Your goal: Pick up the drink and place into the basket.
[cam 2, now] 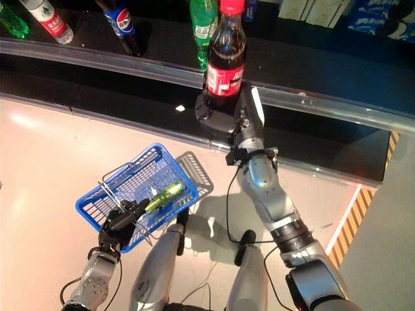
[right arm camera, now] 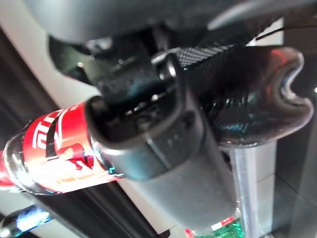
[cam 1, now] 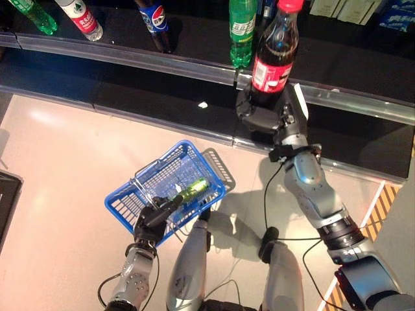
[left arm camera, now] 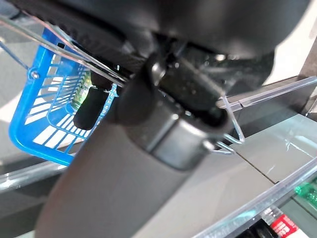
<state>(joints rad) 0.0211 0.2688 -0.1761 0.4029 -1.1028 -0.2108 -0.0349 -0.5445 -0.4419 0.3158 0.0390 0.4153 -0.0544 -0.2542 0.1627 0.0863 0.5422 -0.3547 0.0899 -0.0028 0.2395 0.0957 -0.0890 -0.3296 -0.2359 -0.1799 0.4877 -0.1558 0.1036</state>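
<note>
My right hand point(cam 1: 262, 115) is shut on a dark cola bottle point(cam 1: 275, 57) with a red label and red cap, held upright in front of the black shelf's rail. The bottle also shows in the right wrist view point(right arm camera: 52, 158), with my fingers point(right arm camera: 148, 144) curled round it. My left hand point(cam 1: 154, 219) is shut on the wire handles of the blue basket point(cam 1: 128, 208), which hangs low at the left above the floor. A green bottle point(cam 1: 192, 190) lies inside the basket. In the left wrist view the blue basket point(left arm camera: 42, 126) hangs past my hand point(left arm camera: 163, 119).
A black shelf point(cam 1: 363, 71) with a clear rail point(cam 1: 130, 57) runs across the top. On it stand a green bottle point(cam 1: 242, 29), a blue-labelled cola bottle point(cam 1: 154, 19), a red-labelled clear bottle point(cam 1: 81, 18) and another green bottle point(cam 1: 34, 16). Striped floor tape point(cam 1: 373, 217) lies at the right.
</note>
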